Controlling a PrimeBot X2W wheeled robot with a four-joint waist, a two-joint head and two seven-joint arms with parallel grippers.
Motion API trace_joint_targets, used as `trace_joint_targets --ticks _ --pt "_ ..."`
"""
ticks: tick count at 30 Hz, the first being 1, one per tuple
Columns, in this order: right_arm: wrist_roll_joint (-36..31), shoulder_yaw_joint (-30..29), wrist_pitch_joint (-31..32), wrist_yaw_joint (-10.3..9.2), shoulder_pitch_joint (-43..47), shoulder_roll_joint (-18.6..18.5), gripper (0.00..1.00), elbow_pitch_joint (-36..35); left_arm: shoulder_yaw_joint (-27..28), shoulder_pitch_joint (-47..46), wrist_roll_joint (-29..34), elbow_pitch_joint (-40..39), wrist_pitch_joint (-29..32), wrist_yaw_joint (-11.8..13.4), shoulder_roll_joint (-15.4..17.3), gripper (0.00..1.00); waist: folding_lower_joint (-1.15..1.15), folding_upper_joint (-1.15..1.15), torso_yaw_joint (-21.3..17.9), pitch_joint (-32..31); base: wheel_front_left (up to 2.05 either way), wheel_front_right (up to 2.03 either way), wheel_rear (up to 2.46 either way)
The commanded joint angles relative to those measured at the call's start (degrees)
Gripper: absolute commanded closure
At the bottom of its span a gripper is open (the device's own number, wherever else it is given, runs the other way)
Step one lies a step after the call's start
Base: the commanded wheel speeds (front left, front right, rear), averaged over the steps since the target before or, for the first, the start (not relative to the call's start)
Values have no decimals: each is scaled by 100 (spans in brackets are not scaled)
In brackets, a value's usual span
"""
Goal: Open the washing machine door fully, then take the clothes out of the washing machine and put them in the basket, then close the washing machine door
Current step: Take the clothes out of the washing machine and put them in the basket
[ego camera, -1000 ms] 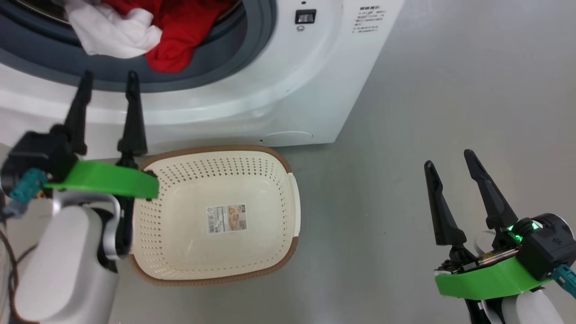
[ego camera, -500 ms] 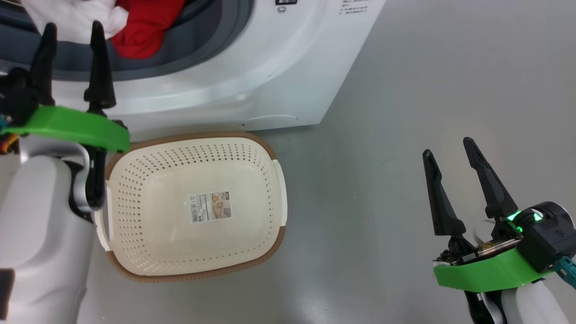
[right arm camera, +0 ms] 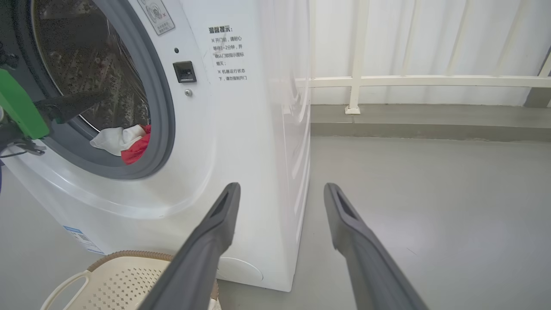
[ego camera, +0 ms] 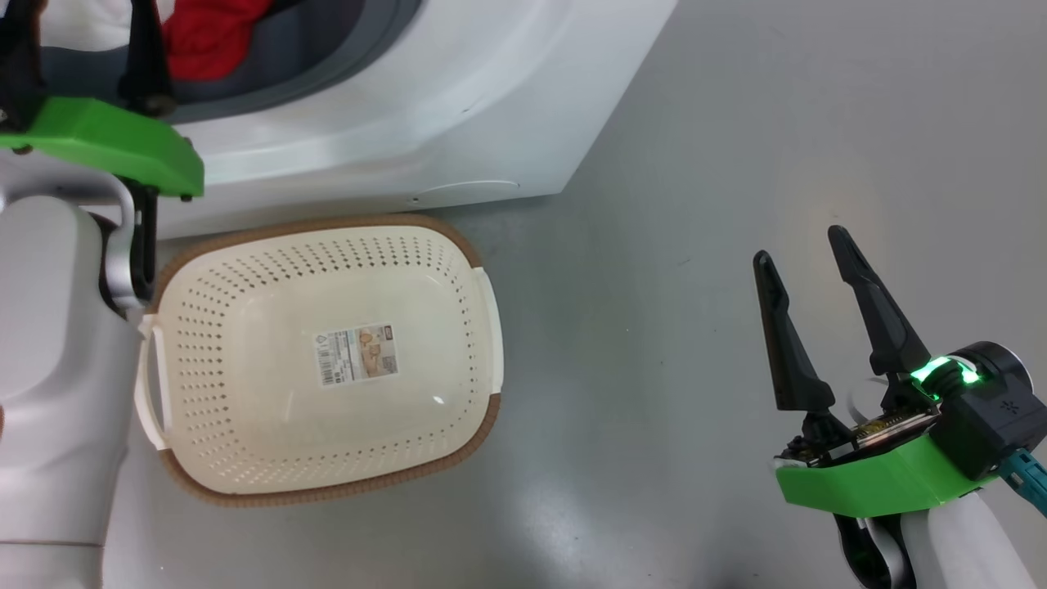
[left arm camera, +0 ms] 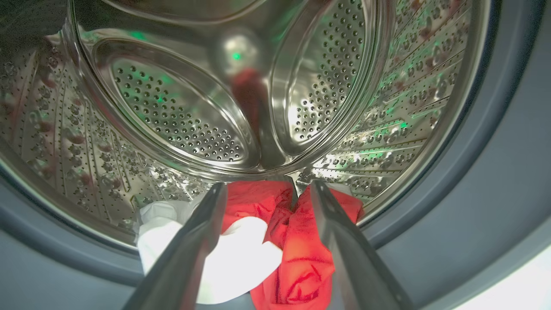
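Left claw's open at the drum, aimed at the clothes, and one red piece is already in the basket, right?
No: the basket holds no cloth, as the head view shows. Left claw is open at the drum, aimed at the clothes.

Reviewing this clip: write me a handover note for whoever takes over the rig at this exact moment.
Left gripper: open, empty, at the drum mouth, aimed at the clothes.
Right gripper: open, empty, above the floor, right of the basket.
Clothes: red and white, heaped at the drum's front lip.
Basket: empty, on the floor before the washer.
Done: drum mouth is uncovered.
Left: grasp clothes, drop them in basket, close door.
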Motion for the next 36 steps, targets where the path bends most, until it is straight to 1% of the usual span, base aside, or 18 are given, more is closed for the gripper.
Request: trace_joint_targets --ticks 1,8,12,18,21,24,27,36 --pt "30 128 -36 36 -52 -42 0 -131 92 -139 110 -1 -28 94 315 0 0 0 -75 74 0 0 0" --pt "121 198 -36 36 -134 -42 0 -100 -33 -622 405 649 -25 233 597 0 0 0 -259 263 0 0 0" --pt "166 231 -36 36 -180 -42 0 -87 -125 -981 512 1031 4 202 735 0 0 0 -332 363 0 0 0" --pt "205 279 -36 36 -242 -42 0 -55 -245 -1411 578 1565 179 119 832 0 0 0 -406 446 0 0 0" --pt "211 298 -36 36 -263 -42 0 -35 -261 -1565 567 1756 300 86 858 0 0 0 -424 469 0 0 0" --pt "222 324 -36 36 -293 -42 0 5 -311 -1720 592 1970 430 145 837 0 0 0 -453 489 0 0 0" --pt "243 374 -36 36 -313 -42 0 52 -386 -1925 619 2253 725 153 856 0 0 0 -519 521 0 0 0" --pt "319 453 -36 36 -374 -42 0 106 -554 -2236 696 2768 1255 186 982 0 0 0 -689 584 0 0 0"
